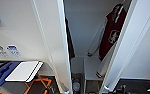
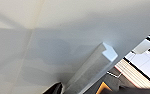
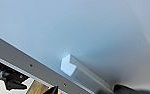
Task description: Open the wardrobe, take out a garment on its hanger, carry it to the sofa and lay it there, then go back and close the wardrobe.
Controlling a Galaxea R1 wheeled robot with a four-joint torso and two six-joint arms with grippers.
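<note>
Jacket (image 1: 112,35) hangs limp inside your open wardrobe (image 1: 56,47); soft and light, so grip its hanger hook; tool state unclear.

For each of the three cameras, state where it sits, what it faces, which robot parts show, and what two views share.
Head: high on the robot, facing into the open wardrobe, where the garment hangs; a dark robot part shows at the bottom right.
Left wrist: on the left arm, close to a white door face and its silver handle; a dark robot tip at the bottom edge.
Right wrist: on the right arm, facing another door's handle; dark robot parts low.
Shared: both wrist views show a door handle up close.
</note>
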